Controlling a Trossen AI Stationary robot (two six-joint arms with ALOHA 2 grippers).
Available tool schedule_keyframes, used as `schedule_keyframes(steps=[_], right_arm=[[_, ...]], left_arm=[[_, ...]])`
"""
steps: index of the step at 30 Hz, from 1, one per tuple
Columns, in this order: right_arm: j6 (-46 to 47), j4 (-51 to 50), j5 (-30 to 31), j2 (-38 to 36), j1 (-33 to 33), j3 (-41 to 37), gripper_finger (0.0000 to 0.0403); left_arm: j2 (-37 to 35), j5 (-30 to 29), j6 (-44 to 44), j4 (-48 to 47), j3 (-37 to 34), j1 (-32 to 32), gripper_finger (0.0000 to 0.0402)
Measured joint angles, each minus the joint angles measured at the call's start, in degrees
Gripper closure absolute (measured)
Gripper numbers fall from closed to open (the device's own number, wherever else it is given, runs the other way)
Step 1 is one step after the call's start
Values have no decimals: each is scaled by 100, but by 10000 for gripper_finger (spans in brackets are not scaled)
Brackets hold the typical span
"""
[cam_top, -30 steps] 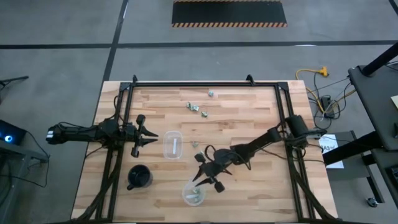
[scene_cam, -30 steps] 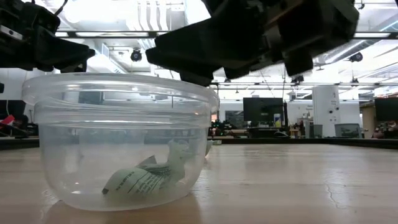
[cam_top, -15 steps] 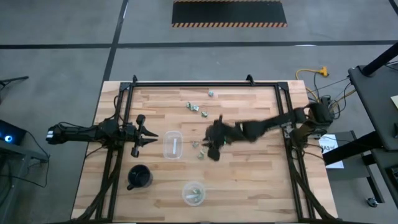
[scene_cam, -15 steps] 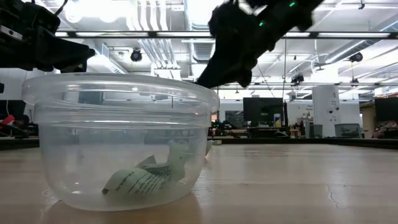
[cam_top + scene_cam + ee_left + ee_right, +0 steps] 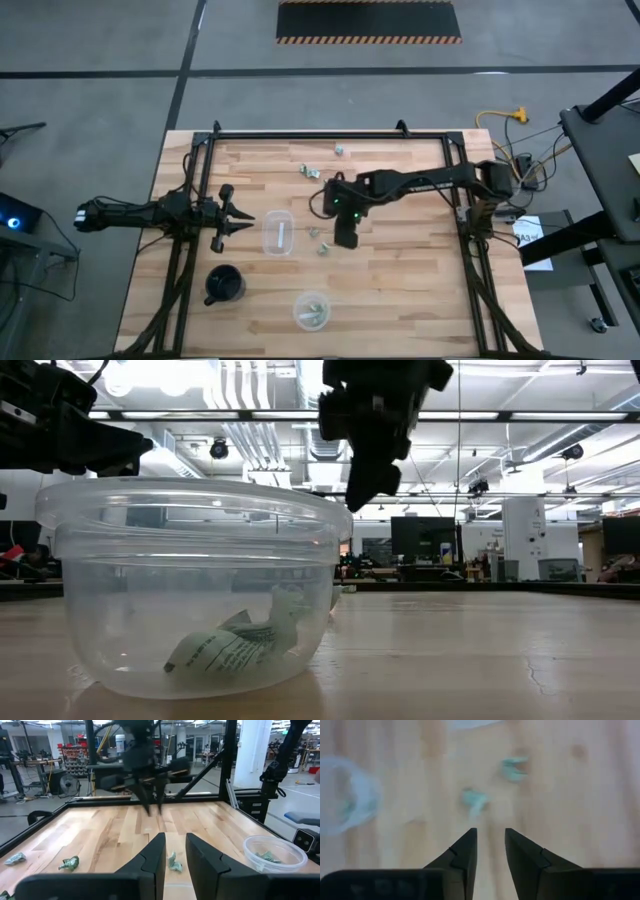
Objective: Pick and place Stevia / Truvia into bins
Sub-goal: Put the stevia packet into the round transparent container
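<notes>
Several pale green Stevia packets lie loose on the wooden table: two [image 5: 312, 232] [image 5: 323, 248] near the middle, others [image 5: 308, 170] [image 5: 327, 183] farther back. A squarish clear bin [image 5: 279, 232] stands left of the middle. A round clear bin [image 5: 311, 310] near the front edge has crumpled packets [image 5: 240, 645] lying on its bottom. My right gripper [image 5: 345, 240] hovers above the two middle packets [image 5: 474, 800] [image 5: 514, 767], pointing down, narrowly open with nothing between its fingers. My left gripper [image 5: 240, 218] waits level at the left, narrowly open, touching nothing.
A black mug [image 5: 224, 284] stands at the front left. A black frame [image 5: 330, 133] runs along the table's far edge and down both sides. Bare wood lies right of the middle packets. Seen from my left wrist, loose packets [image 5: 68, 864] [image 5: 174, 862] lie ahead.
My right gripper has left its place over the round bin near the front edge, risen, and swung toward the table's far edge to the middle. It has rolled and tipped into a downward slant over the loose packets. The packets in the round bin lie still.
</notes>
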Motion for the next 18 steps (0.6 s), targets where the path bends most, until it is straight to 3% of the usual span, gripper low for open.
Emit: schedule_keyframes(steps=[5, 11, 18], right_arm=[[-1269, -378, -495, 259, 176, 406, 307], [-2741, -624, -538, 269, 434, 444, 315], [-3356, -685, 744, 269, 505, 466, 323]], left_arm=[[-2, 0, 0, -3, 0, -2, 344], [5, 0, 0, -2, 0, -2, 344], [25, 0, -1, -2, 0, 0, 344]])
